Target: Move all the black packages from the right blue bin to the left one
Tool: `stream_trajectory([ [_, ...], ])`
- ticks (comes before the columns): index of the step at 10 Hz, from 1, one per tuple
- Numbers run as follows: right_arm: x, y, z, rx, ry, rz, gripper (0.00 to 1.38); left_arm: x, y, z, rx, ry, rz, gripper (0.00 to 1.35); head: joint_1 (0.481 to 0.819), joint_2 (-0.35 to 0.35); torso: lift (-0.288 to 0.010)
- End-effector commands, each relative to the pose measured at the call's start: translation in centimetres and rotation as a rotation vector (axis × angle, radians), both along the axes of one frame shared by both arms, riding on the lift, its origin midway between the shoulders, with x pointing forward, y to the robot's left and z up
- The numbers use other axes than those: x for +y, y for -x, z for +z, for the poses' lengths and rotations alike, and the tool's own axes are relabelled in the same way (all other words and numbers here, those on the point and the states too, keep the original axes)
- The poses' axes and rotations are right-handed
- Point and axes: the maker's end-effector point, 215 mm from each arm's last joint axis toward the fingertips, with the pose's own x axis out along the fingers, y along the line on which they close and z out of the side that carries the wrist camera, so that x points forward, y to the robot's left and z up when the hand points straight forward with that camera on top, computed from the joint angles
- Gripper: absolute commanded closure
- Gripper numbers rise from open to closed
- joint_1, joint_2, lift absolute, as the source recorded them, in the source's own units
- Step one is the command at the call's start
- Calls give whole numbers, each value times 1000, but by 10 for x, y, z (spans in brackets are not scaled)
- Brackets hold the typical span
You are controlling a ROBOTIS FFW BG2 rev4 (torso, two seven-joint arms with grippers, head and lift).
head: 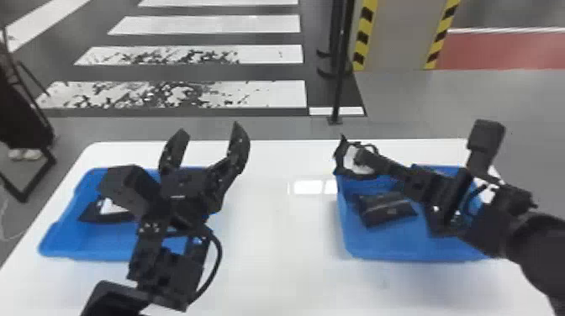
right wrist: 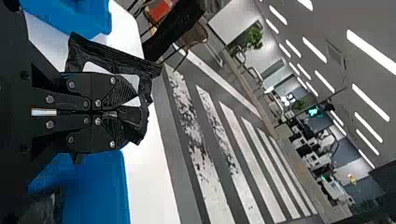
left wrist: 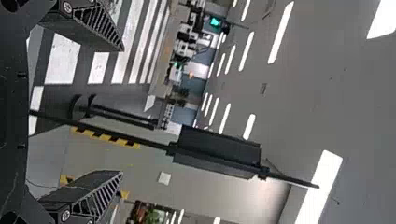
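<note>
The right gripper point(head: 362, 158) has its fingers pressed together on a black package point(right wrist: 112, 55), whose loose, crumpled loop bends round the tips. From where I stand, it hangs by the far inner corner of the right blue bin point(head: 403, 254). The left gripper point(head: 211, 129) has its fingers spread wide with nothing between them, and its arm reaches across the left blue bin point(head: 80, 250).

Down in the right bin lies more dark packaging point(head: 389, 211); I can't tell how many pieces. The left bin has a black package with a white patch point(head: 89, 215) in it. Both bins sit well apart on the white tabletop point(head: 277, 235). Beyond stand a black post point(head: 339, 84) and white floor stripes point(head: 206, 25).
</note>
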Motion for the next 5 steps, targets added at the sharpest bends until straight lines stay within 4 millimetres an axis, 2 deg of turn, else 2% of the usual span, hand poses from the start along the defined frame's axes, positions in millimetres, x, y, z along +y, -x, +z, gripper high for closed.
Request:
stream_trajectory([
  [1,28,2,26,-53,-28,52,1184,-37,5,-6,27,41,-90,102,687,22,-132],
  [3,49,3,46,-97,-35,89,1184,-75,11,-17,71,57,-185,102,675,9,-132],
  [5,65,8,50,-103,-46,123,1182,-91,15,-11,71,79,-234,102,673,-6,-132],
])
